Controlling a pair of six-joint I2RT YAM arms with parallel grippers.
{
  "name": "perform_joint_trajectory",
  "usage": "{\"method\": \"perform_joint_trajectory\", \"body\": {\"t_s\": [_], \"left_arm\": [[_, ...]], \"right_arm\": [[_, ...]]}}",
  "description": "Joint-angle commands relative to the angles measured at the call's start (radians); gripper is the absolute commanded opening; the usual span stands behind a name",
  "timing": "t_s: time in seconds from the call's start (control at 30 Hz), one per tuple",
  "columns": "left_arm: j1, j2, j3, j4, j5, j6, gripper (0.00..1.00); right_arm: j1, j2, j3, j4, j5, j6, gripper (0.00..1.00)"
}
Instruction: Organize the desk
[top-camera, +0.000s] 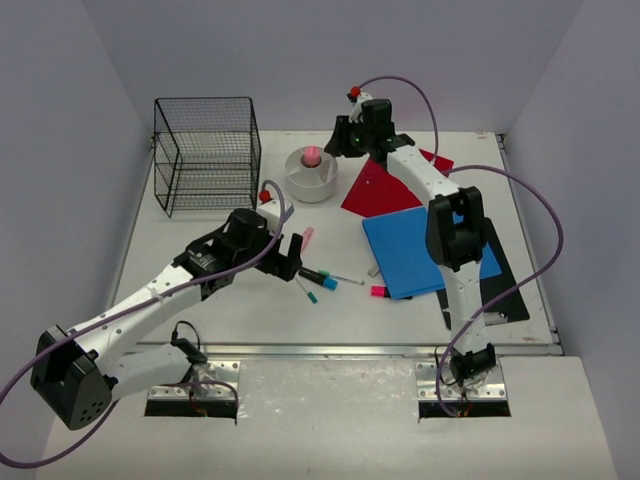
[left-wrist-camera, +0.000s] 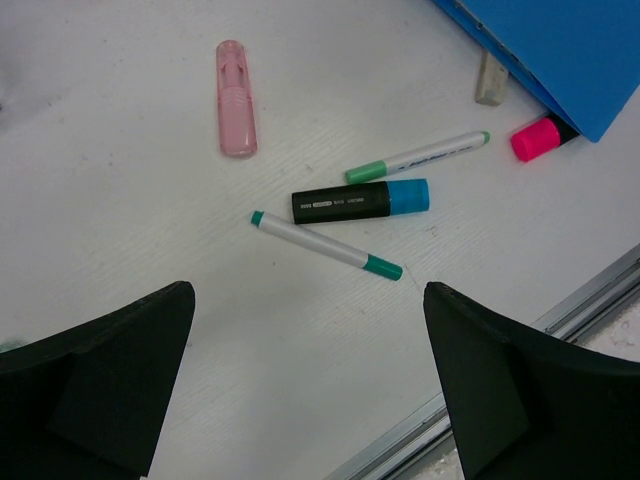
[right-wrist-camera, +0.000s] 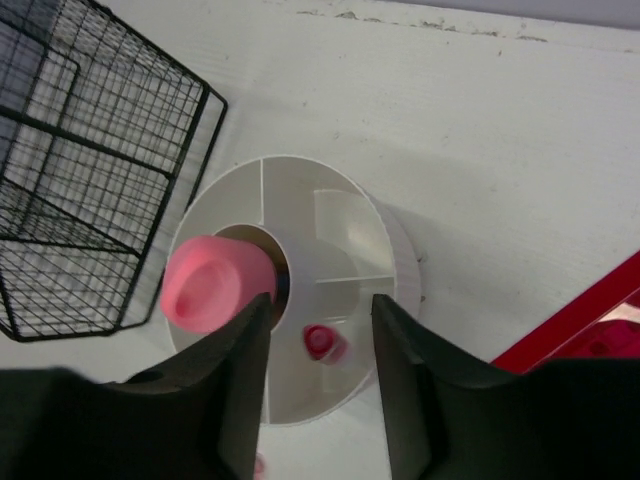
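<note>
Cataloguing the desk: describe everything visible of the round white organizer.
The round white organizer, plastic-looking, stands upright on the desk beside the black wire basket. Partitions split it into compartments around a central tube. A wide pink object stands in the tube; a smaller pink item lies in a compartment. The right gripper hovers above, jaws open.

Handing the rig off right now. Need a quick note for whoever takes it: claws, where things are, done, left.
Left claw: open, empty, hovering over the loose pens near the front of the desk.
Right claw: open, empty, above the white round organizer at the back.
Done: wide pink object stands in the organizer; small pink item lies in another compartment.
Left: pink pen, black marker, green-capped pen, teal-capped pen, pink highlighter poking from under the blue folder. Red folder lies flat; wire basket stands back left.
</note>
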Motion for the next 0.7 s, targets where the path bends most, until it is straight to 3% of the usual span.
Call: {"method": "perform_joint_trajectory", "body": {"t_s": [0.0,0.03,0.13,0.23,0.33,0.4,0.47,0.53,0.67], "left_arm": [[0.012,0.013,-0.004,0.043,-0.017,-0.067,0.91],[0.010,0.016,-0.014,0.050,-0.011,-0.071,0.88],[0.010,0.028,-0.021,0.064,0.032,-0.022,0.88],[0.010,0.045,-0.013,0.066,0.115,0.107,0.93],[0.010,0.056,0.009,0.085,0.269,0.406,0.94],[0.012,0.085,0.044,0.052,0.444,0.607,0.89],[0.010,0.130,0.065,-0.035,0.544,0.799,0.84],[0.009,0.160,0.075,-0.108,0.620,1.088,0.77],[0.010,0.254,0.093,-0.214,0.594,1.462,0.63]], "right_arm": [[0.004,-0.005,0.003,0.050,-0.015,-0.007,0.57],[0.004,-0.011,0.004,0.047,-0.015,-0.007,0.65],[0.004,-0.041,0.004,0.038,-0.015,-0.006,0.75],[0.001,-0.074,0.007,0.024,-0.021,-0.013,0.78],[-0.003,-0.132,0.012,-0.005,-0.042,-0.039,0.80],[-0.011,-0.189,-0.008,-0.035,-0.062,-0.061,0.83],[-0.023,-0.237,-0.042,-0.066,-0.077,-0.079,0.86],[-0.039,-0.314,-0.117,-0.082,-0.097,-0.091,0.90],[-0.083,-0.392,-0.190,-0.166,-0.165,-0.107,0.92]]}}
